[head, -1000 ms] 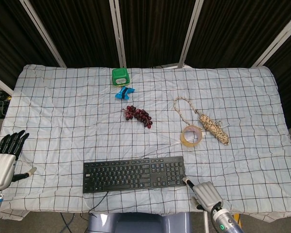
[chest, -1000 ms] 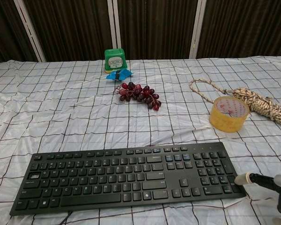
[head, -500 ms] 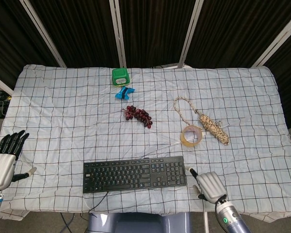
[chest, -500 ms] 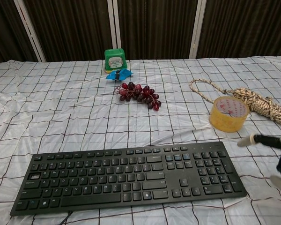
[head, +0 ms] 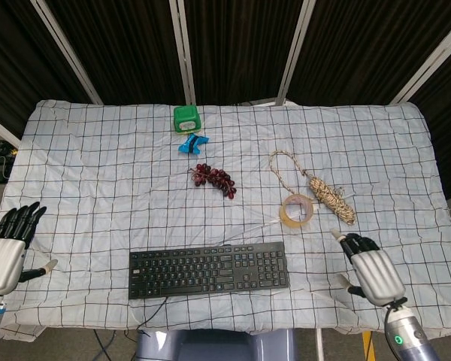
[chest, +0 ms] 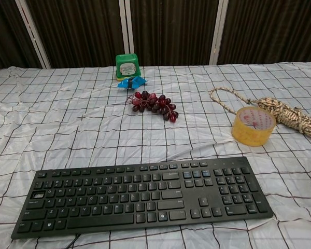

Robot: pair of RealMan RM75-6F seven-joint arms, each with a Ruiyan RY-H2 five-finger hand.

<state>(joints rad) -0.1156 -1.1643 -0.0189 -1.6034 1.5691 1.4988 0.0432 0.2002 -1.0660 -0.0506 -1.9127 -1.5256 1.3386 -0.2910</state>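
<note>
The right hand (head: 372, 272) has been moved away from the keyboard (head: 208, 269) corner, now to its right, nearer the tape roll (head: 297, 210). Nothing is held, fingers extended. The left hand (head: 6, 252) stays open, far left of the keyboard.

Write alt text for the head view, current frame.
Seen from above, a checked cloth covers a table bearing a black keyboard, a roll of tape, a coiled rope, dark grapes, a blue item and a green container. The right hand hovers right of the keyboard; the left hand is at the table's left edge, both holding nothing.
</note>
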